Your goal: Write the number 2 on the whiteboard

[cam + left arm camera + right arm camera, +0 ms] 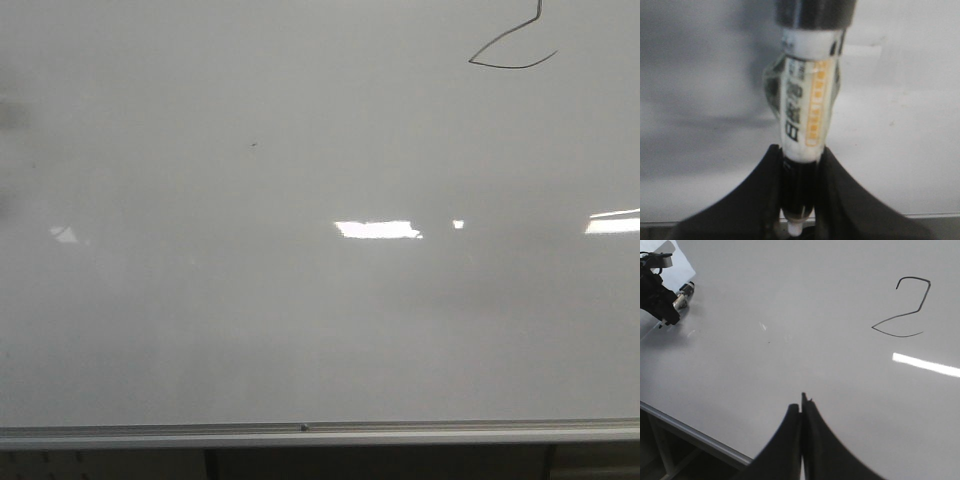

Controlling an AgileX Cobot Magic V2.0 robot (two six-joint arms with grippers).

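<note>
Gripping a marker [802, 115], the left gripper [799, 200] sits off the whiteboard [320, 300]; right gripper [801, 412] is closed, empty; the 2 [905, 310] sits complete on the whiteboard, away from both grippers

Thin dark number 2 [905, 307] drawn on glossy whiteboard [300, 300], upper right, fully formed

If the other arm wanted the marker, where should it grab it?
Probably the labelled white barrel of the marker, just above the left gripper. That middle stretch is bare and straight, while the lower end is pinched between the black fingers. Come from the side, across its length, away from the whiteboard.
</note>
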